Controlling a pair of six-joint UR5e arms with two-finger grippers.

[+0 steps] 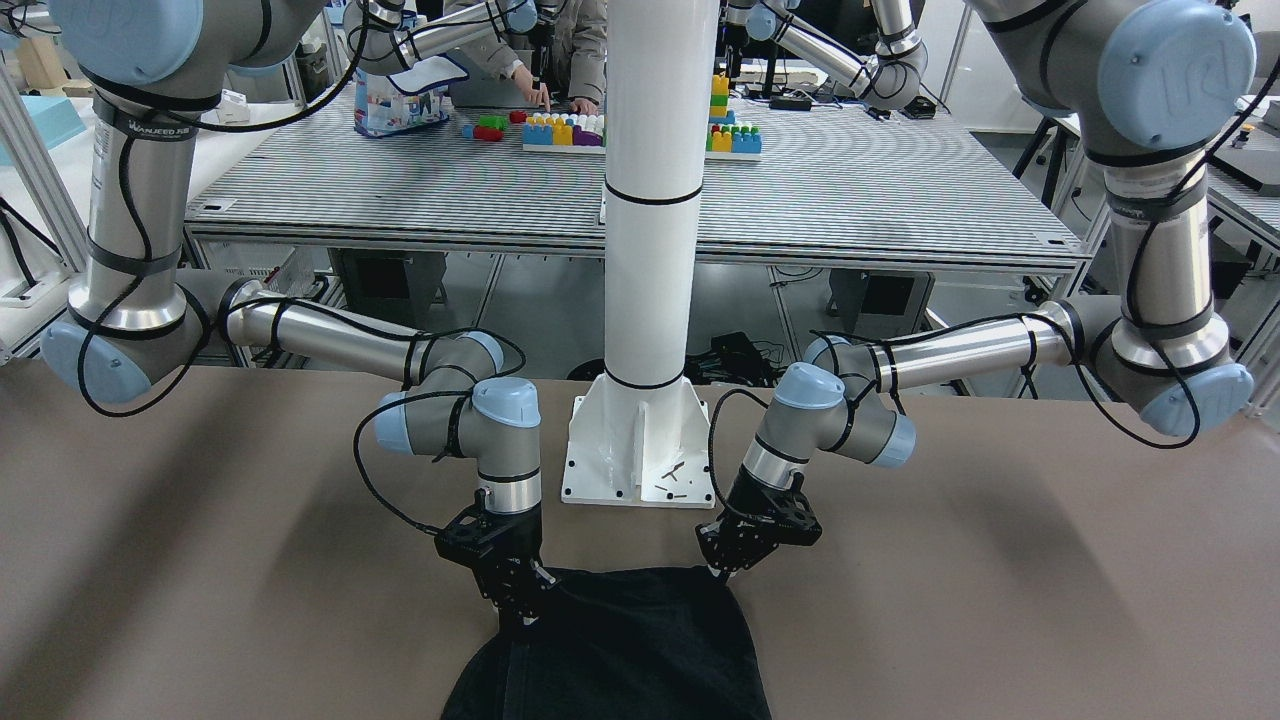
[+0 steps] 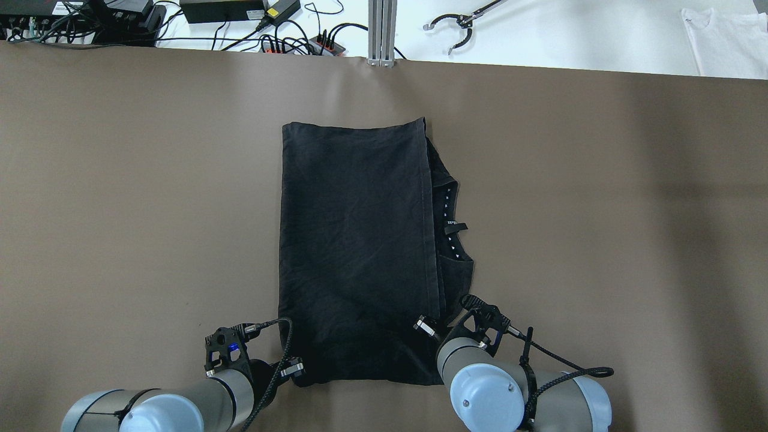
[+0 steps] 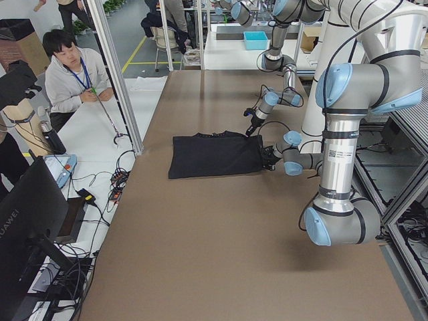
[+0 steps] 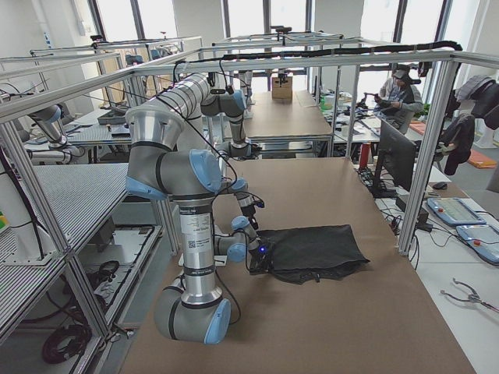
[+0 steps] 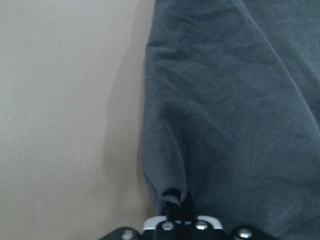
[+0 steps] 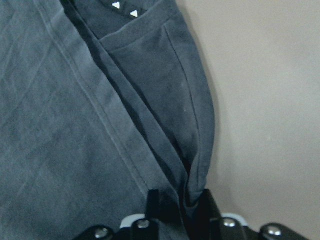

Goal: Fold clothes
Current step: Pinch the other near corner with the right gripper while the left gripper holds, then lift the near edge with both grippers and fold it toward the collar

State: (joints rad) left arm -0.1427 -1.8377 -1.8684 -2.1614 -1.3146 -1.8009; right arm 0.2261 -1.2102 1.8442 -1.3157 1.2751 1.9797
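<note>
The cloth (image 2: 354, 240) lies mid-table (image 2: 120, 180), its long axis running 12 to 6 on the overhead clock. One lengthwise fold looks done: a hemmed panel covers a lower layer that peeks out at 3 o'clock. I judge the cross folds are left to do. The left gripper (image 2: 293, 368) pinches the 7 o'clock corner and the right gripper (image 2: 426, 327) is closing on the edge at 5. Fabric puckers into the left jaws, though how many layers the right one will catch is unclear. The pole (image 1: 650, 200), at 6 behind the grippers, is the nearest obstacle, away from a carry toward 12. A grabber (image 2: 459, 24) and a white garment (image 2: 726, 36) lie beyond the table's far edge.
</note>
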